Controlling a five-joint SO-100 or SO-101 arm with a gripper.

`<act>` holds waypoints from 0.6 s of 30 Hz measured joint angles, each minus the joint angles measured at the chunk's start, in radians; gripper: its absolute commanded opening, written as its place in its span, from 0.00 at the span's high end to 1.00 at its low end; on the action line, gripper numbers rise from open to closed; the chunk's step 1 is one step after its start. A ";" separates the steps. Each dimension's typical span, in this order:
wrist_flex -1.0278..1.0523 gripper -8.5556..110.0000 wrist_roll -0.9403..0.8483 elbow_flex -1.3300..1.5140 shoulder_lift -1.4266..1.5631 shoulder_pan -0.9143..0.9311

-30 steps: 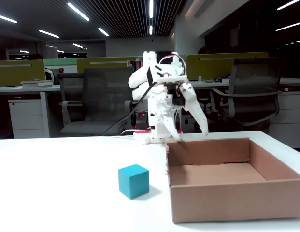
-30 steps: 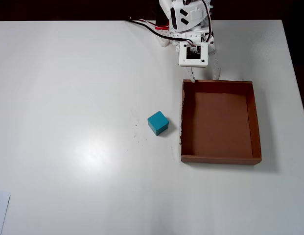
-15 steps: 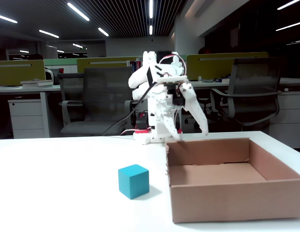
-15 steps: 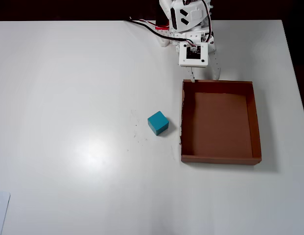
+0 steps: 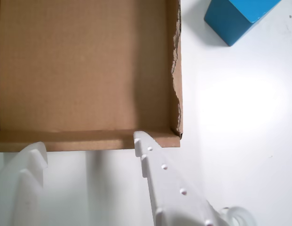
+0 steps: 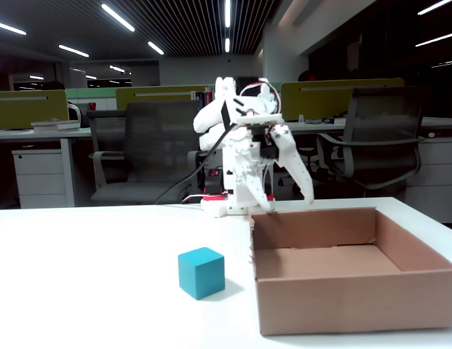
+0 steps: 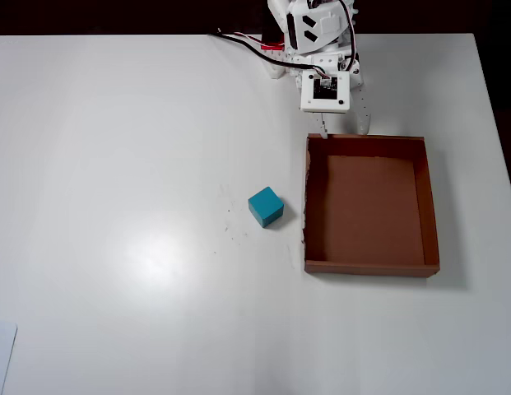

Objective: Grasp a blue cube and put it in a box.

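From where I sit, the fixed view puts the cube (image 6: 201,272) in the foreground, resting flat on the table (image 6: 87,291) just left of the box (image 6: 357,291) and clear of its wall. It looks to me like a light, rigid block with matte faces, so I judge it will not crush or slide much under the pads; its flat parallel sides are where I would take hold, squarely across two opposite faces and low enough that it does not pivot. In the overhead view the cube (image 7: 265,206) sits turned a little against the box (image 7: 429,202) edges, so I expect to need some wrist rotation to meet the faces flush. The box is empty, shallow and open-topped, with a ragged torn edge along one wall in the wrist view (image 5: 176,70), and being cardboard it may shift if nudged. Further back, the gripper (image 7: 344,128) hangs at the box's far wall by the arm's base, well apart from the cube; in the wrist view the gripper (image 5: 89,146) has its fingers (image 5: 160,174) spread wide and nothing between them. The table is plain white, smooth and glossy enough to throw glare, and otherwise bare around the work. Beyond it is a dim office: chairs (image 6: 145,156), desks, green partitions and strip lights overhead.
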 measured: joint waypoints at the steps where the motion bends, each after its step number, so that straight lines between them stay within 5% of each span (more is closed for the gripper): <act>1: 0.000 0.73 0.000 0.000 0.000 0.000; 18: 0.008 0.71 -0.002 0.000 0.000 -0.035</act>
